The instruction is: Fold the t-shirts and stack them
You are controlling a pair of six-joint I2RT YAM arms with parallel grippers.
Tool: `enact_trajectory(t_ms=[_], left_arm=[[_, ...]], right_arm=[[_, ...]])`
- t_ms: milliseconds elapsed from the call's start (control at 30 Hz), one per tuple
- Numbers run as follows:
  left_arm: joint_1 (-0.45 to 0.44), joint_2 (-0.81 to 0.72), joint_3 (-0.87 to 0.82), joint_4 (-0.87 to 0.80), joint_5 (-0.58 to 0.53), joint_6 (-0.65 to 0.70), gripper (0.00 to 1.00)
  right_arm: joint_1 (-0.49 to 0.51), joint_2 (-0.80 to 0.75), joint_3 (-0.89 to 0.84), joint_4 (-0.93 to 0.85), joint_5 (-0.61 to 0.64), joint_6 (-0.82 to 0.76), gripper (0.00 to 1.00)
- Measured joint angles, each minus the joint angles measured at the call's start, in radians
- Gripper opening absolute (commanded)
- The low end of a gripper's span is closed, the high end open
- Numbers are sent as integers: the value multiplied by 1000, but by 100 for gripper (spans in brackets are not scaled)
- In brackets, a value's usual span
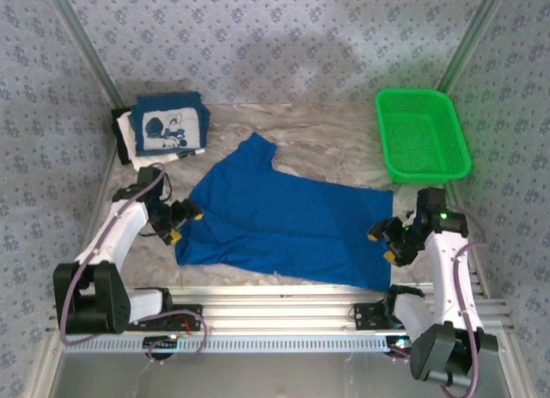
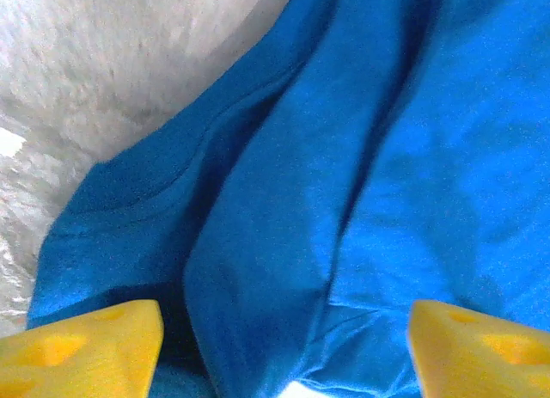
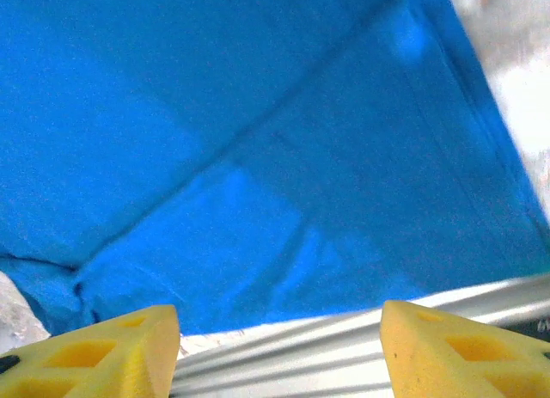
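A royal-blue t-shirt (image 1: 284, 222) lies spread and creased across the middle of the table, one sleeve pointing toward the back. My left gripper (image 1: 182, 220) stands open at the shirt's left edge, its yellow fingertips (image 2: 82, 346) apart over folded blue cloth (image 2: 326, 183). At the shirt's right hem my right gripper (image 1: 388, 241) is open too, fingertips (image 3: 464, 346) wide with nothing between them, above the hem (image 3: 284, 243) and the metal rail. A folded navy tee with a white cartoon panel (image 1: 172, 125) tops a stack at the back left, white cloth under it.
A green plastic mesh basket (image 1: 421, 133) sits at the back right. A ribbed aluminium rail (image 1: 284, 308) runs along the table's near edge, under the shirt's hem. Patterned walls close in the sides and back.
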Motion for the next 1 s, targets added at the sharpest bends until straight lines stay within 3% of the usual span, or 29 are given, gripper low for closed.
enact_trajectory(t_ms=[200, 600, 700, 833, 1000], left_arm=[[6, 175, -21, 128, 16, -34, 40], [207, 204, -51, 194, -24, -11, 35], [225, 235, -12, 175, -26, 40, 42], [236, 241, 27, 147, -47, 106, 66], [237, 169, 69, 90, -96, 121, 75]], right_arm=[[105, 146, -63, 142, 47, 103, 55], [190, 467, -43, 361, 204, 179, 54], [207, 531, 16, 350, 228, 179, 53], [212, 589, 84, 373, 270, 170, 52], [213, 599, 144, 404, 316, 143, 60]])
